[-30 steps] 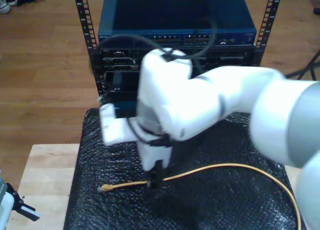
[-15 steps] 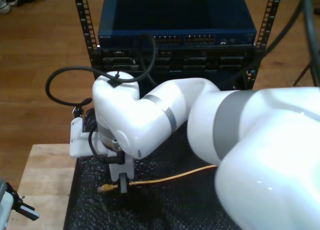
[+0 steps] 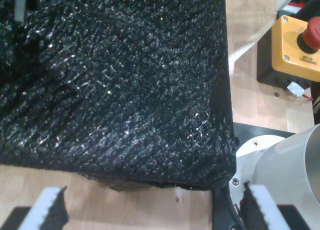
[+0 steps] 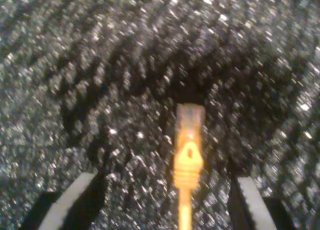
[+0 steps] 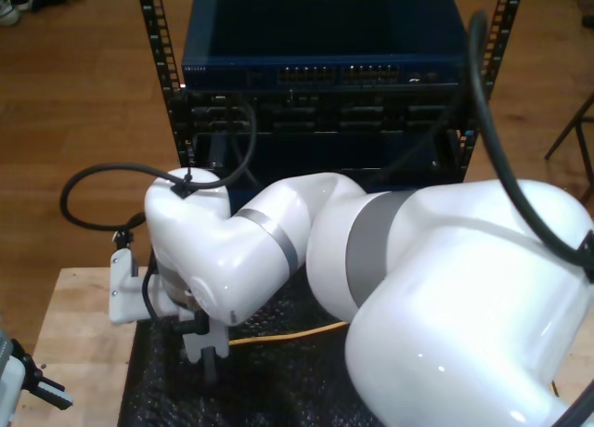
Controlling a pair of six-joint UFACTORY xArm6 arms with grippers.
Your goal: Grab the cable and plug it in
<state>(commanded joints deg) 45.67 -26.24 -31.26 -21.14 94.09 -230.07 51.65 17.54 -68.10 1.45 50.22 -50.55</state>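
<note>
Black bubble mat (image 4: pixel 75 65) on your desk (image 3: pixel 252 97) | cable (image 4: pixel 187 155) lies flat on it, plug between the open fingers of my second tool (image 4: pixel 162 202) | my first tool (image 3: pixel 150 210) open, idle | risk: fingers close on plug latch, cable twists; rack ports (image 5: pixel 320 74) well apart

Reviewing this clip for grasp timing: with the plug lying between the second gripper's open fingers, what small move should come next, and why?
Probably lower my second gripper a little and close on the cable just behind its clear plug. The second wrist view shows the jaws open, with the plug end centred between the fingers on the black mat, not yet gripped. My first gripper is open over the mat's corner.
</note>
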